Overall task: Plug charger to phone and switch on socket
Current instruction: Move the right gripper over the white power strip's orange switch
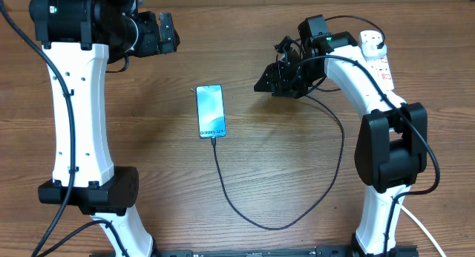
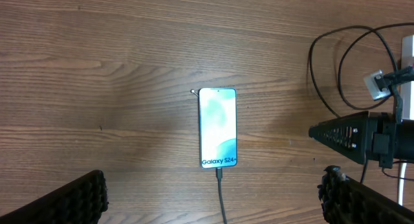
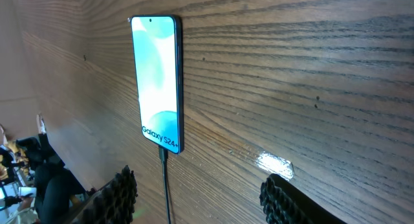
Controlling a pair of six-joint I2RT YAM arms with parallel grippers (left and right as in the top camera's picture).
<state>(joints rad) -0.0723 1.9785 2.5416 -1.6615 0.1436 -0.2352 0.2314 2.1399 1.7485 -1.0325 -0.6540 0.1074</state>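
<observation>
Lying flat and face up near the middle of the bench (image 1: 148,138), the phone (image 1: 211,111) is a slim rectangle with rounded corners and a thin black edge. Its glossy screen glows light blue with paler swirls. Dark lettering along the screen's lower end reads "Galaxy S24+".

The charger (image 1: 245,212) is a thin, smooth black cable whose small connector sits in the phone's bottom edge. From there it runs toward the near side of the bench, curves round to the right and climbs in a wide loop toward the right arm. Its far end is hidden behind that arm, so I cannot tell whether it is plugged in.

The socket (image 1: 377,53) is a white plastic strip with red markings, at the far right of the bench, partly covered by the right arm. Its markings are too small to read.

The bench is brown wood with long, streaky grain.

The right end effector (image 1: 271,79) hangs just right of the phone. Its ribbed black fingers (image 3: 113,191) stand partly apart with nothing between them. The left end effector (image 1: 169,33) hovers at the far left, well apart from the phone, spread fully wide and empty.
</observation>
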